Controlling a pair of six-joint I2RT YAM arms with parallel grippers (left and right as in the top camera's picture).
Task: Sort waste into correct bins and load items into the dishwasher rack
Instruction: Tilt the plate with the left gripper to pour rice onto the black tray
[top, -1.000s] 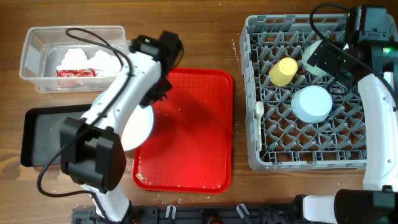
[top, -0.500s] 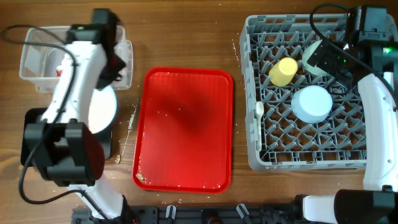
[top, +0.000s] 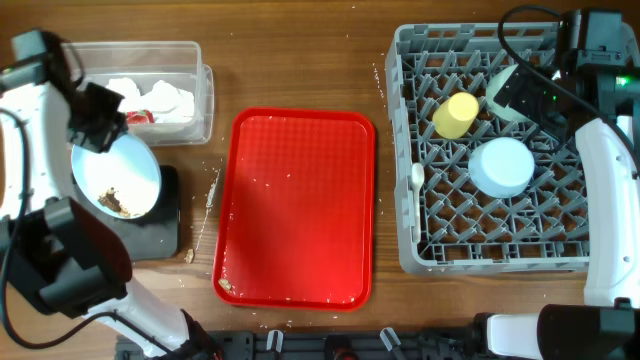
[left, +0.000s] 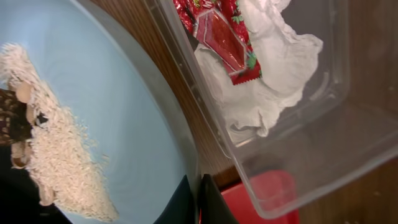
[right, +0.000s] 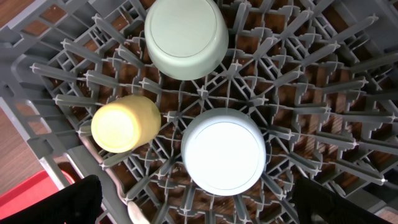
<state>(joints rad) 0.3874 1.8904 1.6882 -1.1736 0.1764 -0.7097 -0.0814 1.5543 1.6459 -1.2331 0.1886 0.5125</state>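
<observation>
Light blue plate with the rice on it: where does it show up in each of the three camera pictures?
Overhead: the light blue plate is at far left, over the black tray, just below the clear tub.
Left wrist: the plate fills the left half, with rice on its left part.
Right wrist: not in it.
Shared landmark: the clear tub of white napkins beside the plate.

light blue plate (top: 122, 160): tilted over black tray (top: 162, 226), rice scraps (top: 115, 203) on it | napkins (top: 162, 97), wrapper (left: 221, 38): in clear tub (top: 204, 95)
</observation>
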